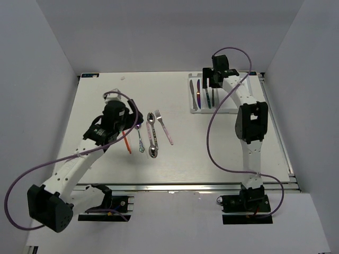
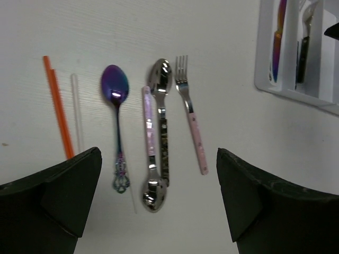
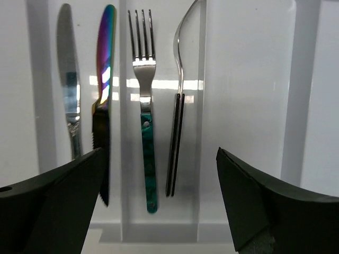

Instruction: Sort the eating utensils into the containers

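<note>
The left claw (image 2: 158, 156) hangs over the table (image 2: 238, 32) with its jaws spread wide and nothing in them. Ahead of its left finger lie two orange chopsticks (image 2: 57, 106), with the pale chopstick (image 2: 78, 111) just beside them toward the centre. Next, left of the claw's centre line, is the purple spoon (image 2: 115, 84), bowl pointing away. Straight ahead between the fingers, two spoons lie head to tail and touching. The pink-handled spoon (image 2: 148, 121) has its bowl nearest the claw, and the dark-handled silver spoon (image 2: 161, 79) has its bowl farthest. Right of centre is the pink-handled fork (image 2: 193, 127), apart from the rest. All are unsorted. Far ahead and to the right sits the white cutlery tray (image 2: 288, 91).

The right claw (image 3: 159, 153) hovers over that tray, also wide open and empty. The compartment ahead of its left finger holds a silver knife (image 3: 68, 79) and an iridescent knife (image 3: 105, 63). The one ahead of centre holds a teal-handled fork (image 3: 144, 95) and a black-handled utensil (image 3: 177, 132) resting on edge.

The likeliest trouble sits dead centre of the left claw. Closing on the touching spoons could catch both, and a shared pinch may slip or drag one askew. The chopsticks are thin and flat on the table, so the fingers could scrape past them or nip the pair together. On the right, a brushing finger could topple the utensil balanced on edge.
</note>
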Controlling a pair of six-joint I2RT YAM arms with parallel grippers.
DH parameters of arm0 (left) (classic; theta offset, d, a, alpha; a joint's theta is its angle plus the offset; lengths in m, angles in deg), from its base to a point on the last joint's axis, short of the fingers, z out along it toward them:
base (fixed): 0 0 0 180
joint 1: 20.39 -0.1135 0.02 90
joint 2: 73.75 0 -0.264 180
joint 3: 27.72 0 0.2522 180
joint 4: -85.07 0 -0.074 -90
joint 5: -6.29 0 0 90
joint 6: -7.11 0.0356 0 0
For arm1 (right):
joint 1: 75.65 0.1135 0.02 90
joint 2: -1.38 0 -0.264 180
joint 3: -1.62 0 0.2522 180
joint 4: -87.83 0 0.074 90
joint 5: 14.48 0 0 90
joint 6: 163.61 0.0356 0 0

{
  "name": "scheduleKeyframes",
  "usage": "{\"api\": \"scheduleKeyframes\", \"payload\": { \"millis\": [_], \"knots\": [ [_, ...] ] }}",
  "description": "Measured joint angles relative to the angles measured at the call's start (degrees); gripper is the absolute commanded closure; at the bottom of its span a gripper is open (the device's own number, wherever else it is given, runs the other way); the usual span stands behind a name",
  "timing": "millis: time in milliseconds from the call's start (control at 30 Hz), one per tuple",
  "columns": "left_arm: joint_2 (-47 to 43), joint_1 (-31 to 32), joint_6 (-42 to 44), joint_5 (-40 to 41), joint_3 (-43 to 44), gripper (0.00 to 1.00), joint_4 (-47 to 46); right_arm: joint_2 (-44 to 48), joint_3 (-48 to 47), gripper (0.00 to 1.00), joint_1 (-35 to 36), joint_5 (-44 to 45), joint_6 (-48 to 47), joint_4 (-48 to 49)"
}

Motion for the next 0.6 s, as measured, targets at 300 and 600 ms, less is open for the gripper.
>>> {"api": "scheduleKeyframes", "payload": {
  "millis": [300,600],
  "knots": [
    [21.14,15.54,-9.99,11.02,10.4,0.16,-1.64,33.4,29.51,0.11,4.26,-2.27,5.77,4.63],
    [41.4,17.03,-14.71,14.05,18.14,0.36,-0.96,51.25,56.3,0.11,4.59,-13.29,10.97,12.04]
  ]
}}
